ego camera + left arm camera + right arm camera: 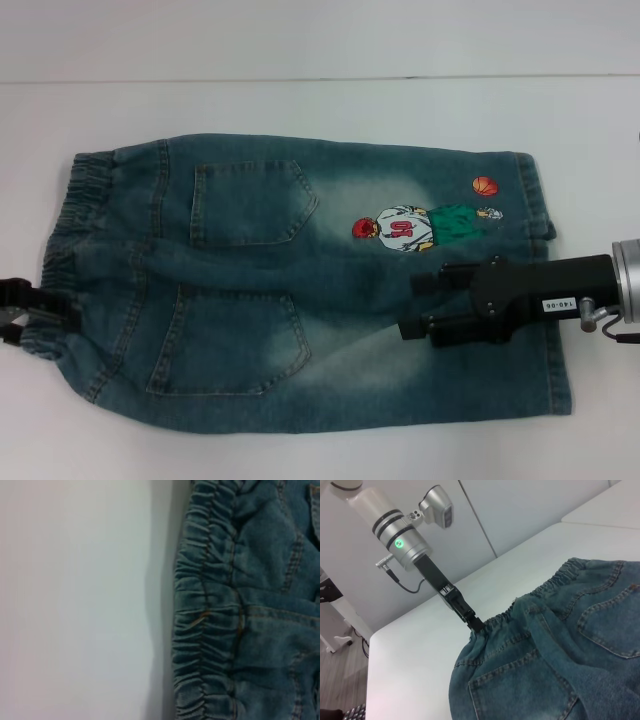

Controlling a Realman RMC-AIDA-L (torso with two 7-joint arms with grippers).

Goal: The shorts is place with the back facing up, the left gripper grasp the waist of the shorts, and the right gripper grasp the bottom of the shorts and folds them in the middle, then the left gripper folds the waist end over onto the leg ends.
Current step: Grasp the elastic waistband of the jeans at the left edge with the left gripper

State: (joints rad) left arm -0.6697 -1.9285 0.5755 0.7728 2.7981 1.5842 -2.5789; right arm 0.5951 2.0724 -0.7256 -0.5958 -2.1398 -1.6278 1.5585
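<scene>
Blue denim shorts [250, 290] lie spread flat on the white table, back up, with two back pockets showing. The elastic waist [75, 200] is at the left, the leg ends [545, 300] at the right. My left gripper [30, 312] is at the near part of the waist. In the right wrist view this left gripper [476, 627] is shut on the gathered waistband [495, 617], which rises slightly there. My right gripper [407, 305] hovers open above the near leg, short of the hem. The left wrist view shows only the waist end of the shorts and table.
The white table [300, 100] reaches beyond the shorts on all sides, and its far edge meets a wall. A cartoon patch [400, 228] and a basketball patch [485, 186] mark the far leg. The table's left edge [370, 645] drops to the floor.
</scene>
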